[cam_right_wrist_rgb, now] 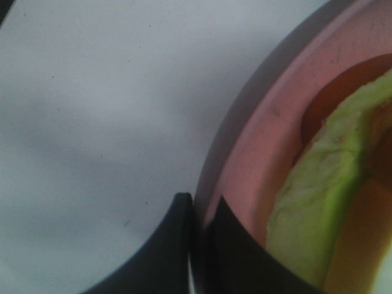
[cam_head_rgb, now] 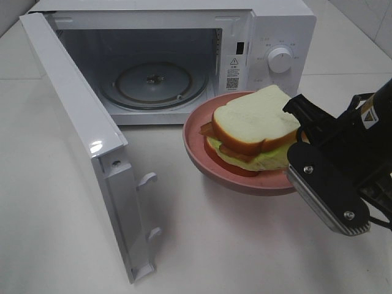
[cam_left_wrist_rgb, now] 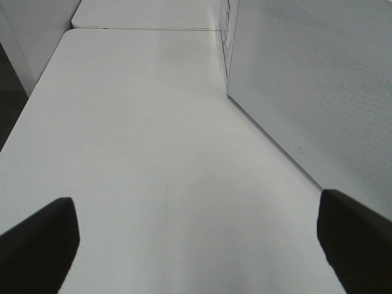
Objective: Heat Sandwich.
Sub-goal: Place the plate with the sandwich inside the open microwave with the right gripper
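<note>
sandwich (cam_head_rgb: 254, 122) on pink plate (cam_head_rgb: 195, 146) (right gripper (cam_right_wrist_rgb: 199, 205) pinching rim), microwave (cam_head_rgb: 269, 24) open

Microwave (cam_head_rgb: 269, 24) panel: warning-triangle sticker (cam_head_rgb: 233, 66), QR code (cam_head_rgb: 231, 82); print too small to read.

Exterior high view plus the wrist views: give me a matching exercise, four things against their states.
1 microwave door
2 sandwich
3 right gripper
4 left gripper

A jaws wide apart above the table
B lying on the pink plate
C swung open on its hinges
D shut on the pink plate's rim

Pairs: 1-C, 2-B, 3-D, 4-A
</note>
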`<state>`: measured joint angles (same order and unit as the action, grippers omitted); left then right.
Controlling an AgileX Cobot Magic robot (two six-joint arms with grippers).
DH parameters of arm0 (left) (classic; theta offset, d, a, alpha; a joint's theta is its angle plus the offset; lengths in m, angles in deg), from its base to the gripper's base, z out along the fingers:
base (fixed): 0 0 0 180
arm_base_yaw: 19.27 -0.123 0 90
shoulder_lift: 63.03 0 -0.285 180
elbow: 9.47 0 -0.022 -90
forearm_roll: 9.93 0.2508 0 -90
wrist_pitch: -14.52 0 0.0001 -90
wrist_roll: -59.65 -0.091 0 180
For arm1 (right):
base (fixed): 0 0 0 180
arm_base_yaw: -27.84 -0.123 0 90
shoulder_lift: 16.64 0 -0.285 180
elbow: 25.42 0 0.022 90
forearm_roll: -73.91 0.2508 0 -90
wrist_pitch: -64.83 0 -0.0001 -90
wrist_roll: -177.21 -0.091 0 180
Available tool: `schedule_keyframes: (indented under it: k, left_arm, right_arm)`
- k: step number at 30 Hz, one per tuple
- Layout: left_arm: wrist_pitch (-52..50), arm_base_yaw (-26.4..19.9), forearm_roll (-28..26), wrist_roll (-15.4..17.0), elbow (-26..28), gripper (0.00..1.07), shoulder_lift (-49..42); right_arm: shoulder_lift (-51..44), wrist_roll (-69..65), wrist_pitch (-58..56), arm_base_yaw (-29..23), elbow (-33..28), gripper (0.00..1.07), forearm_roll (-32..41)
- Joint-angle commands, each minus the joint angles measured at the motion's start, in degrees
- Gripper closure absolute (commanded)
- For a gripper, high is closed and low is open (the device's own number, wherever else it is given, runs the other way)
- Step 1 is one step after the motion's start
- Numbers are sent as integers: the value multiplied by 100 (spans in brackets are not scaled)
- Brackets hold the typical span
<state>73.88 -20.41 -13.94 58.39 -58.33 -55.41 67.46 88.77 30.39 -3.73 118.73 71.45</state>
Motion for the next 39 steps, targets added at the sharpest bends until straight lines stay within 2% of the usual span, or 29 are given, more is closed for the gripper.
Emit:
schedule_keyframes:
  k: [1,18,27,31,39]
  left_arm:
    - [-46,-17,-11,23,-11,5,-126]
    - [-46,-17,-11,23,-11,5,-126]
    - [-46,-17,-11,23,-11,5,-126]
    - [-46,-17,-11,23,-11,5,-126]
    - [-46,-17,-11,23,-11,5,-126]
  right_arm:
    - [-29,195,120,17,11,107,246]
    - [178,149,619,-332,69,107,298]
    - [699,178,665,-332,670,107,367]
    - [922,607,716,-332,859,107,762]
    - [1306,877,785,-332,1209,107,1112]
